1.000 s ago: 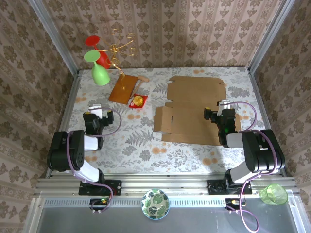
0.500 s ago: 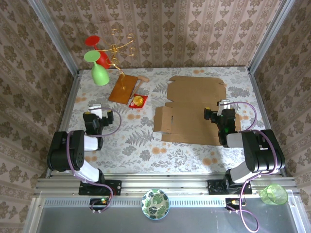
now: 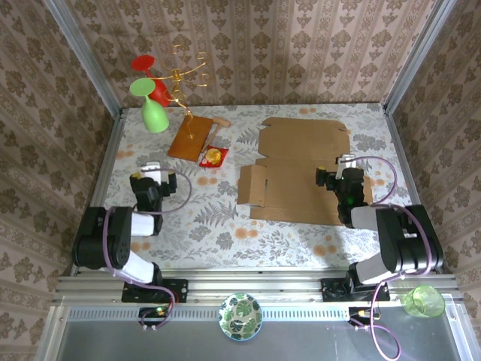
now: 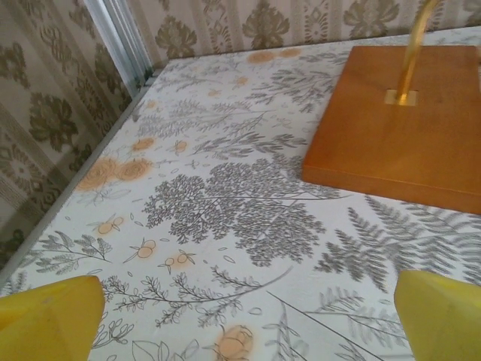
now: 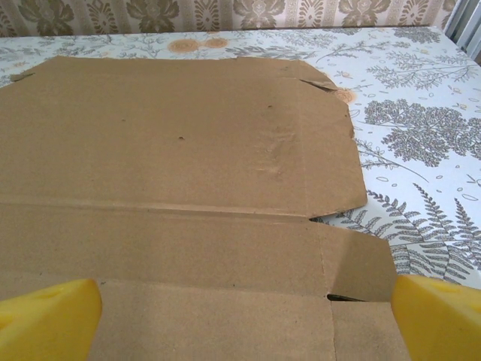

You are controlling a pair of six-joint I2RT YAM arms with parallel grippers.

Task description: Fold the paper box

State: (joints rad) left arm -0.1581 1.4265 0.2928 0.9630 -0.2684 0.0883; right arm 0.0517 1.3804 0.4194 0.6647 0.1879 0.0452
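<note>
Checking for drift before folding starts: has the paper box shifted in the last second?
No. The paper box lies flat in the same spot in the top view, its left flap just as far from the wooden board as before.

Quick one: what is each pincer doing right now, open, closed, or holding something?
Left pincer: open, holding nothing, over the table.
Right pincer: open, holding nothing, over the paper box.
</note>
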